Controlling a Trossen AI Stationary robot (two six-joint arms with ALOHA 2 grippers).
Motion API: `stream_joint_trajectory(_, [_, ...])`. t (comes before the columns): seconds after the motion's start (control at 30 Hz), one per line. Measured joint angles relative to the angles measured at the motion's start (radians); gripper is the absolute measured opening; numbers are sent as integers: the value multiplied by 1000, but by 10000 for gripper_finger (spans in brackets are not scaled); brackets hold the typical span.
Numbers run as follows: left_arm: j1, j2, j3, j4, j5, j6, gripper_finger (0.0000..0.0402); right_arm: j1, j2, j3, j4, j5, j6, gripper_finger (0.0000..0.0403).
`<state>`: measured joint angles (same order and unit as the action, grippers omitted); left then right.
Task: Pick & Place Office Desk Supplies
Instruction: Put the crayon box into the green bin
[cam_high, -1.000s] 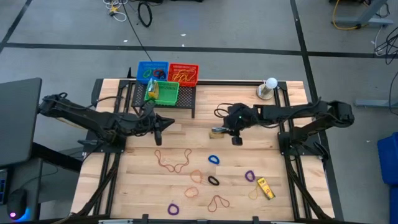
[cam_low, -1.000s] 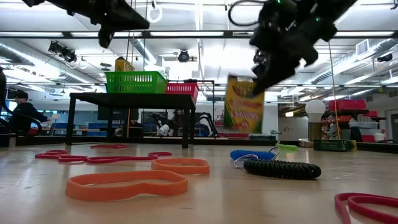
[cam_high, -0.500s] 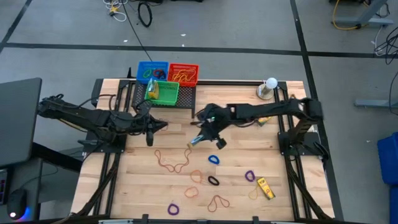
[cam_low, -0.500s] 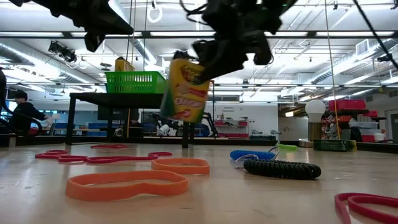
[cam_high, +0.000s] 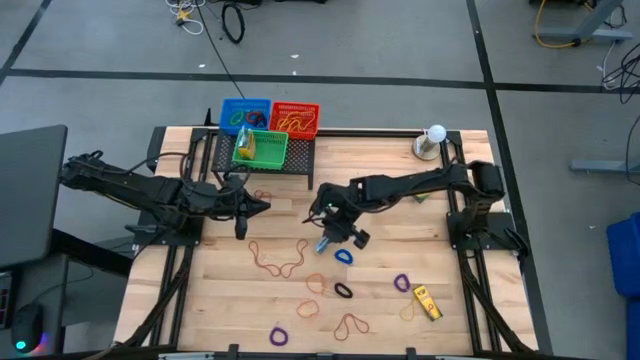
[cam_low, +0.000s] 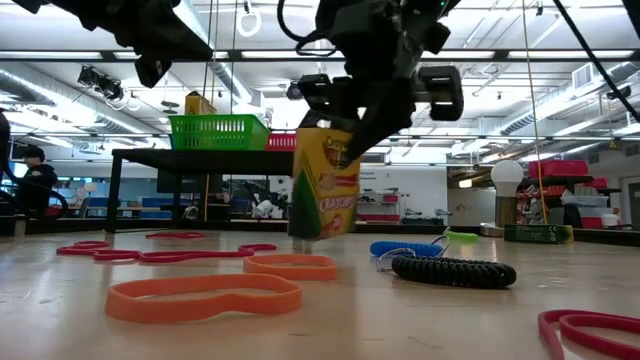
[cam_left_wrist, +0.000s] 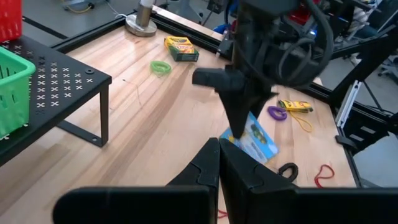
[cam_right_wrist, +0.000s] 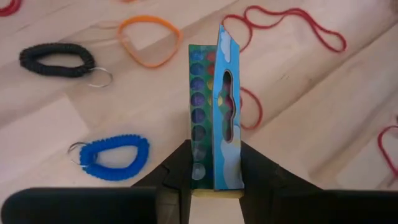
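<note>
My right gripper is shut on a yellow crayon box over the middle of the table. The box also shows in the right wrist view. It hangs upright with its lower end close to the wood; I cannot tell whether it touches. My left gripper hovers shut and empty in front of the black shelf; its fingers show in the left wrist view. A second crayon box lies flat near the front right. Rubber bands lie loose on the wood: a blue one, a black one and a purple one. My right gripper pinches the crayon box's upper end between its two fingers, one on each of two opposite sides. The fingers come from above, pointing down. The box hangs upright below them, just above or on the table.
A black shelf at the far edge carries a blue basket, a red basket and a green basket. A white ball on a base stands at the far right. Long reddish bands and orange bands lie in front.
My right gripper has gone toward the table's left and near edges and down, carrying the crayon box. The box was tilted half a second ago and now hangs upright, low over the wood beside the blue band.
</note>
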<state>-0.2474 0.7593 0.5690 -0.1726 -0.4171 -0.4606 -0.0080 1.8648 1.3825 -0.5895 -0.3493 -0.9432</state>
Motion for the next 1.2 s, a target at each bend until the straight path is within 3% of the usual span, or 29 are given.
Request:
stream_joint_trajectory(0.47, [-1, 15, 0, -12, 0, -33, 9, 7, 51, 0, 74, 17, 8, 107])
stream_joint_trajectory(0.9, [0, 20, 0, -18, -2, -21, 9, 7, 51, 0, 112, 134, 63, 204])
stream_joint_trajectory(1.2, [0, 20, 0, -9, -6, -20, 9, 34, -1, -1, 104, 219, 163, 231])
